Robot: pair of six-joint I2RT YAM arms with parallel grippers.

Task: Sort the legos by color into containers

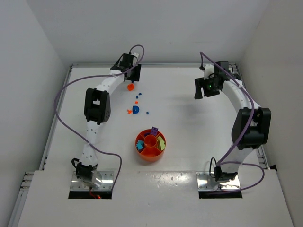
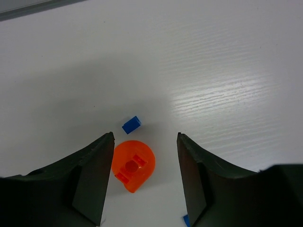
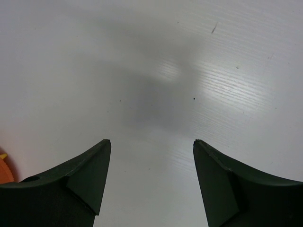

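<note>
L fingers point(image 2: 92, 179) apart over white table point(image 1: 189, 118), plain white walls point(image 1: 33, 56) round.

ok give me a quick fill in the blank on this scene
The round lego between the left fingers is ___.
The small brick just beyond it is ___.
The right fingers hold ___.
The sectioned tray is ___.
Missing words: orange, blue, nothing, orange.
</note>
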